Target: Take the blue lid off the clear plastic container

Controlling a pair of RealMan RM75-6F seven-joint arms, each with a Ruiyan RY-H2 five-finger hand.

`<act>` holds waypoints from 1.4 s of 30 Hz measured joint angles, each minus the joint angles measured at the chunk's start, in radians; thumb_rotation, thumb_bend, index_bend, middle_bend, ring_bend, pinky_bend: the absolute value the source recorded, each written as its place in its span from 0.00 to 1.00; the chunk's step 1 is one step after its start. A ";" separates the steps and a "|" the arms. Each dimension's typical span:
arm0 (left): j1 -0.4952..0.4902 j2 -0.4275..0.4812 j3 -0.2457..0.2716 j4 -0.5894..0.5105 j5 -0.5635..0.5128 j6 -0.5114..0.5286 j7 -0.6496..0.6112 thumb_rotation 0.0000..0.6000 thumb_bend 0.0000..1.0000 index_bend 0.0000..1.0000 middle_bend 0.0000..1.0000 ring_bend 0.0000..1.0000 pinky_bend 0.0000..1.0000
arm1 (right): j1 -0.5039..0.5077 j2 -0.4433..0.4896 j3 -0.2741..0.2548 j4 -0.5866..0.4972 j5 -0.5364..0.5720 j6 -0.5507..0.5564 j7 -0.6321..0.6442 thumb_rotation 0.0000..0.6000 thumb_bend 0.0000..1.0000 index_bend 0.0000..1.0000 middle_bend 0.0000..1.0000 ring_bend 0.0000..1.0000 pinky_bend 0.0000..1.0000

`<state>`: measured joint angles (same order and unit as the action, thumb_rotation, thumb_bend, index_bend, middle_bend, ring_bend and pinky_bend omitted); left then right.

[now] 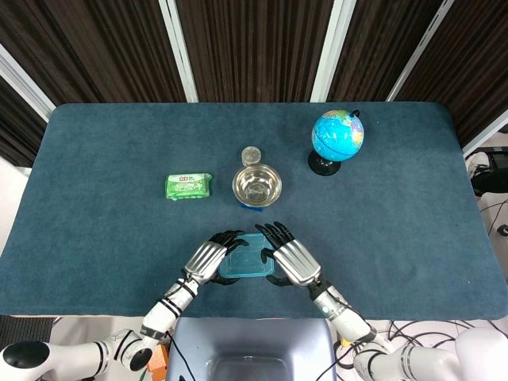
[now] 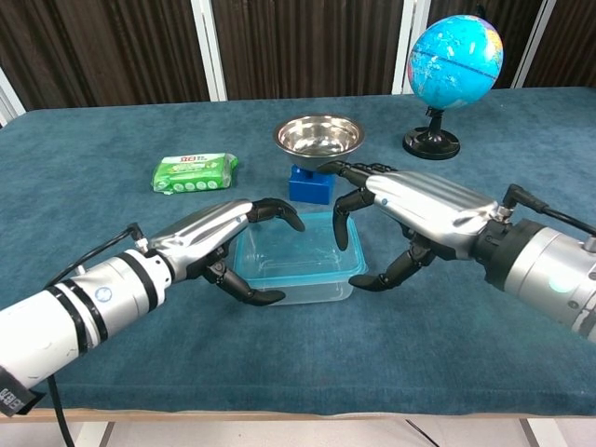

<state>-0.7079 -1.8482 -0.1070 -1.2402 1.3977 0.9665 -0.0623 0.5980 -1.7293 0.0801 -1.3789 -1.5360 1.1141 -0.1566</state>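
Both the left hand point(image 2: 216, 244) and right hand point(image 2: 411, 214) clasp the container point(image 2: 296, 260), fingers covering its blue lid point(image 1: 247, 259) edges

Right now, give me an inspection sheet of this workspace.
Surface: blue cloth table.
Job's things: clear container, blue lid on, near front edge.
Clutter: green packet; steel bowl on blue block; small can; globe.
Hands: left hand and right hand flank the container, fingers curled around its ends; contact unclear.
Cables: black wire at right wrist.
Surroundings: dark curtain.
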 measured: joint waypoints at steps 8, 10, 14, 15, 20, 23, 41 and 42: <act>0.000 0.006 0.009 -0.002 0.006 -0.009 -0.016 1.00 0.26 0.39 0.41 0.18 0.24 | 0.000 0.020 0.008 -0.032 0.003 0.012 0.000 1.00 0.20 0.53 0.00 0.00 0.00; 0.001 0.006 0.012 -0.003 0.009 -0.008 -0.019 1.00 0.26 0.39 0.43 0.19 0.24 | 0.000 0.022 0.009 -0.036 0.005 0.012 -0.001 1.00 0.20 0.53 0.00 0.00 0.00; 0.004 0.006 0.019 0.000 0.013 -0.007 -0.025 1.00 0.27 0.39 0.51 0.24 0.25 | -0.001 0.027 0.008 -0.038 0.010 0.011 0.004 1.00 0.20 0.53 0.00 0.00 0.00; 0.005 0.006 0.020 0.001 0.013 -0.009 -0.026 1.00 0.27 0.39 0.53 0.25 0.25 | -0.001 0.028 0.008 -0.038 0.011 0.010 0.006 1.00 0.20 0.53 0.00 0.00 0.00; 0.007 0.007 0.026 0.007 0.015 -0.013 -0.036 1.00 0.30 0.36 0.61 0.31 0.26 | 0.000 0.029 0.005 -0.037 0.016 0.003 0.018 1.00 0.20 0.53 0.00 0.00 0.00; 0.010 0.006 0.030 0.012 0.023 -0.009 -0.052 1.00 0.32 0.36 0.63 0.33 0.27 | 0.000 0.030 0.001 -0.037 0.014 0.002 0.021 1.00 0.20 0.53 0.00 0.00 0.00; 0.015 0.014 0.059 0.027 0.069 0.004 -0.082 1.00 0.36 0.35 0.68 0.36 0.28 | 0.006 0.034 0.003 -0.047 0.016 -0.001 0.013 1.00 0.21 0.53 0.00 0.00 0.00; 0.016 0.016 0.061 0.024 0.073 0.006 -0.082 1.00 0.36 0.35 0.68 0.36 0.28 | 0.008 0.029 0.005 -0.042 0.017 -0.003 0.013 1.00 0.21 0.53 0.00 0.00 0.00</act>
<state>-0.6922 -1.8323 -0.0457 -1.2165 1.4705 0.9729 -0.1440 0.6061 -1.7000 0.0846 -1.4208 -1.5191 1.1111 -0.1439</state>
